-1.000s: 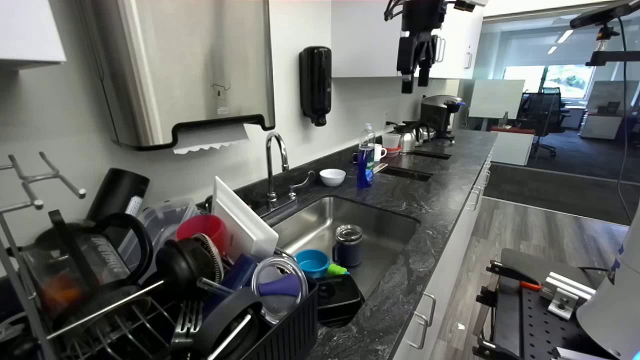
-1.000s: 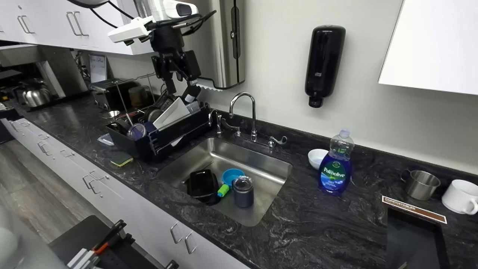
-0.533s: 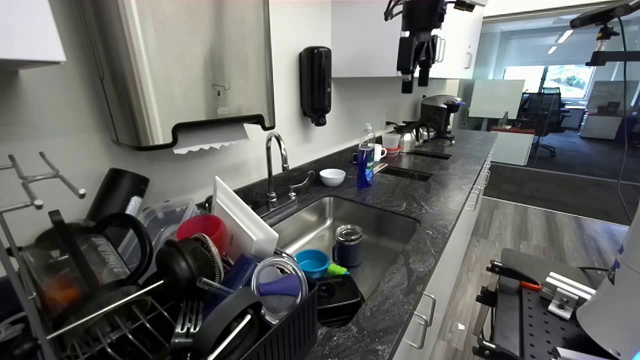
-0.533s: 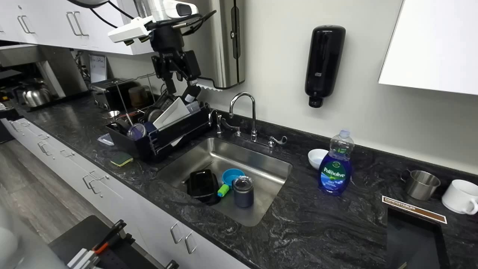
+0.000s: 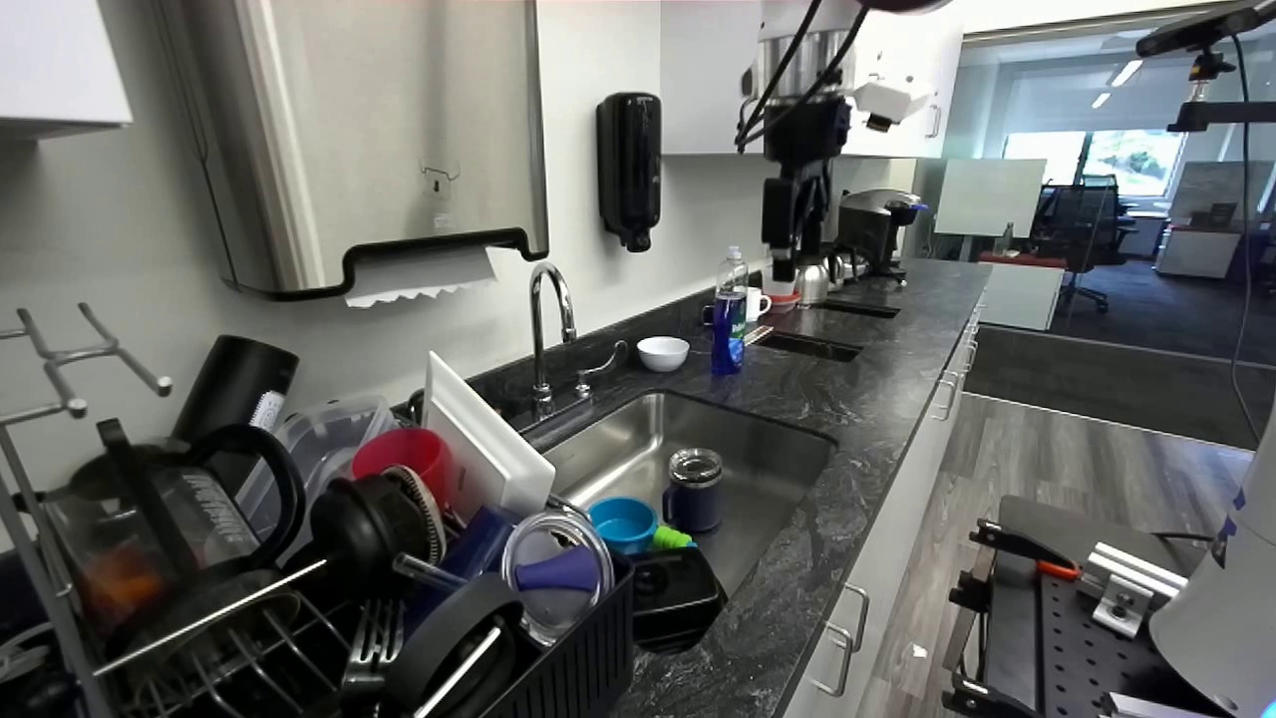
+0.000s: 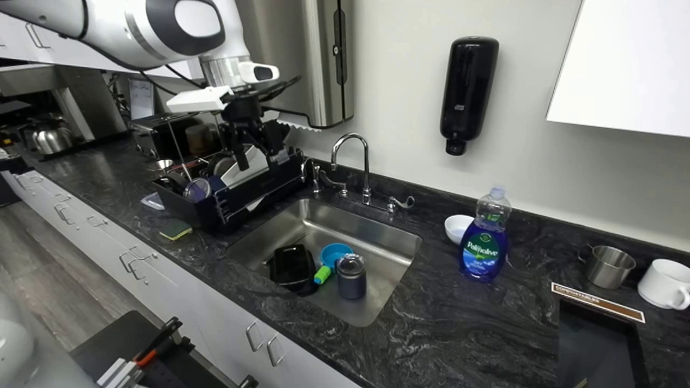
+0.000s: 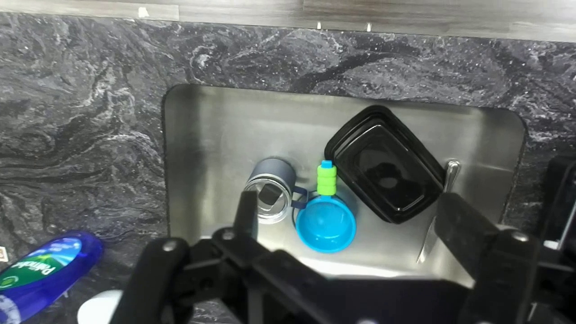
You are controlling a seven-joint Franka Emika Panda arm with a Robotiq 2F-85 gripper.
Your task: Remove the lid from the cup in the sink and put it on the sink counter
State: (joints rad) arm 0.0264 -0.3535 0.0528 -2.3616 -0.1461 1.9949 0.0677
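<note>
The cup is a dark blue mug with a handle, upright in the steel sink. It shows in both exterior views and the wrist view. The lid, a clear round disc with a dark slider, sits on the mug's top. My gripper is open and empty, pointing down, high above the sink. In the wrist view its fingers are wide apart; the left finger overlaps the lid's edge from above. The dark stone counter surrounds the sink.
A light blue pan with green handle stands beside the mug. A black container and cutlery also lie in the sink. A chrome tap, a full dish rack, a soap bottle and a white bowl stand around it.
My open gripper has moved down toward the sink over the last half second; it was still before that. The mug, lid and other objects have not moved.
</note>
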